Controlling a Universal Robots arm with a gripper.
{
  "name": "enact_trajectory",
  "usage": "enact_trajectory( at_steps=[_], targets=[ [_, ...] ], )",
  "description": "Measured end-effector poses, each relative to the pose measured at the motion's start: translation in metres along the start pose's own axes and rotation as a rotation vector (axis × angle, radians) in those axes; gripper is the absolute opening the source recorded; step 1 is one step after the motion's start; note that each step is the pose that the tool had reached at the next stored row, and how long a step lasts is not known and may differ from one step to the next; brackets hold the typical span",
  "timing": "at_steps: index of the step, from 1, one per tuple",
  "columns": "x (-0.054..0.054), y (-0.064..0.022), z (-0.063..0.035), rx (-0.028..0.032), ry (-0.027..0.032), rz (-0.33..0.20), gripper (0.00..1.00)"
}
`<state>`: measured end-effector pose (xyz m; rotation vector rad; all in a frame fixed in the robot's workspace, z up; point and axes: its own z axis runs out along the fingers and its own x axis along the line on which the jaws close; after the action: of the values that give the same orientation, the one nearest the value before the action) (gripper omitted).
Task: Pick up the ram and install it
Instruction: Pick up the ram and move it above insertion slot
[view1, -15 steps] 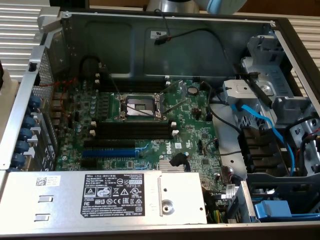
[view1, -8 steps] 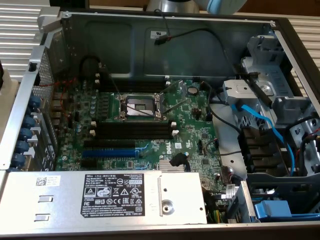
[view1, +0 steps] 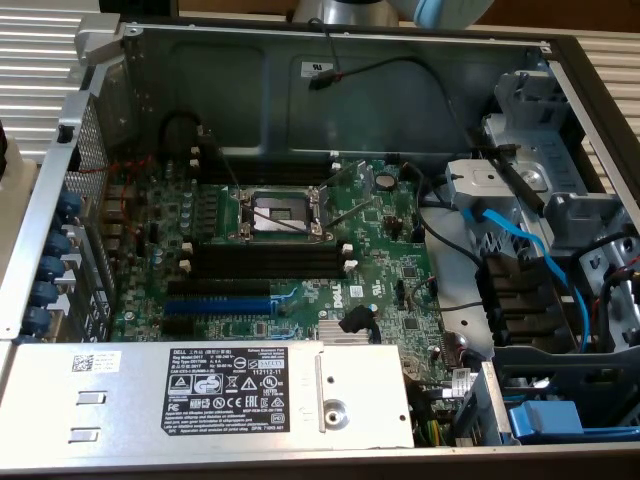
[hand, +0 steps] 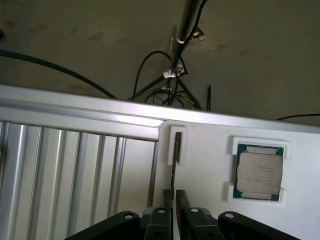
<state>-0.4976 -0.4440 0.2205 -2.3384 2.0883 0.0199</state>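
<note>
Wrist view: your claw (hand: 174, 200) stood narrowly parted, gripping nothing, lined up over the ram (hand: 176, 147), which its white holder (hand: 183, 156) kept edge-up for pinching.

A black rectangular label (view1: 235, 388) on the grey metal power-supply box (view1: 375, 400) carries the brand "DELL" in white, a number that seems to read "112112-11", and rows of certification symbols; its fine print is too small to read. A white "DELL" logo (view1: 352, 293) is printed on the green motherboard (view1: 385, 240). A white barcode sticker (view1: 95, 362) on the same box, a small white sticker (view1: 318, 69) on the grey metal case wall (view1: 250, 80), and the markings on the square silver-topped processor chip (hand: 259, 172) are illegible.
</note>
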Motion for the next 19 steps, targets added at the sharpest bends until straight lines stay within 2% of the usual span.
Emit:
enact_trajectory(
  at_steps=[2,3,5,6,16,19],
  targets=[
    [0.0,0.0,0.0,0.0,0.0,0.0,0.2],
    [0.0,0.0,0.0,0.0,0.0,0.0,0.26],
    [0.0,0.0,0.0,0.0,0.0,0.0,0.26],
    [0.0,0.0,0.0,0.0,0.0,0.0,0.32],
    [0.0,-0.0002,0.0032,-0.0004,0.0,0.0,0.32],
    [0.0001,-0.0012,0.0044,-0.0066,-0.0005,0.0,0.32]
  ],
)
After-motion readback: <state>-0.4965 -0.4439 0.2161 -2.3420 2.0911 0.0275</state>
